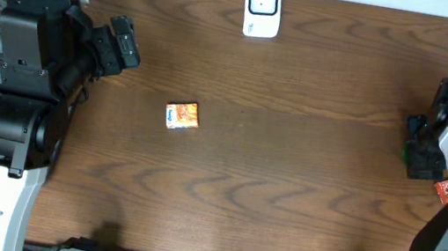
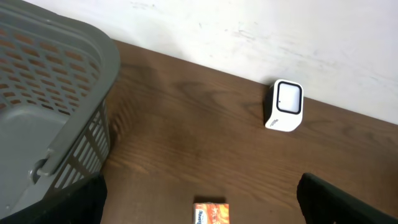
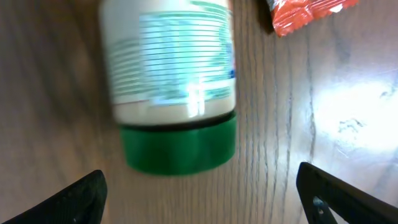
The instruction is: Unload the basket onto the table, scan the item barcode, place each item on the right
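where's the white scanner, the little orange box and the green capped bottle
white rounded barcode scanner (image 1: 262, 5): overhead view, on its dark-framed front window
small orange cardboard box (image 1: 183, 116): overhead view, middle of its top face
white plastic bottle with green cap (image 3: 169, 62): right wrist view, on its printed label

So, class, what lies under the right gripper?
A white bottle with a green cap lies on its side on the table under the open right gripper, a red packet beside it. Overhead, the gripper covers most of the bottle.

Open table (image 1: 287, 179) surrounds the box (image 1: 182, 116) on every side. Scanner (image 1: 262, 7) stands well behind it, basket (image 2: 93, 56) well left.
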`<move>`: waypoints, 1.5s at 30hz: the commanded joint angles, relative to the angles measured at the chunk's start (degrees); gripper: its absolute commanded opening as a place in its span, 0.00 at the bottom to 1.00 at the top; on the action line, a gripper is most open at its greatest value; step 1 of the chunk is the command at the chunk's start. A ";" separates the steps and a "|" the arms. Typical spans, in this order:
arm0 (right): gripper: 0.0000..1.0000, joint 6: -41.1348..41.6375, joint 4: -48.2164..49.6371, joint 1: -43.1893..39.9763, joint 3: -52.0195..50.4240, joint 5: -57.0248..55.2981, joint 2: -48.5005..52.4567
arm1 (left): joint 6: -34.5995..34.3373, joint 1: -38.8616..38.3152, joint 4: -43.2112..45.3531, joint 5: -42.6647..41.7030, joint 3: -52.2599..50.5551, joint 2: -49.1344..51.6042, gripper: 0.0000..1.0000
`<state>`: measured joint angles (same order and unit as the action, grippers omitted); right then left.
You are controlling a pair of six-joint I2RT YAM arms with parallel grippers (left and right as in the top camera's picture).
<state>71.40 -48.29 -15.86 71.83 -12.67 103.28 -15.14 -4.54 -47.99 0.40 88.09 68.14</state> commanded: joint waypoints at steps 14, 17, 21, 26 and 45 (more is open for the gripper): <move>0.86 -5.31 5.31 -1.38 0.59 -3.52 6.03 | 0.50 0.28 0.02 0.70 0.63 0.02 0.98; 0.87 -5.75 5.44 -1.46 0.59 -3.54 6.03 | 0.50 0.28 0.02 0.72 0.63 0.02 0.98; 0.91 -11.19 7.10 -1.46 0.76 -2.12 5.99 | 0.50 0.28 0.02 0.72 0.63 0.02 0.98; 0.96 -17.03 5.42 -1.53 2.95 0.83 5.35 | 0.50 0.28 0.02 0.72 0.63 0.02 0.98; 0.98 -29.42 -8.02 -1.62 4.42 4.79 -6.73 | 0.50 0.28 0.02 0.70 0.63 0.02 0.98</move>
<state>40.49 -55.94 -16.56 76.12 -6.24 95.92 -15.14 -4.54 -47.99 0.40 88.09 68.14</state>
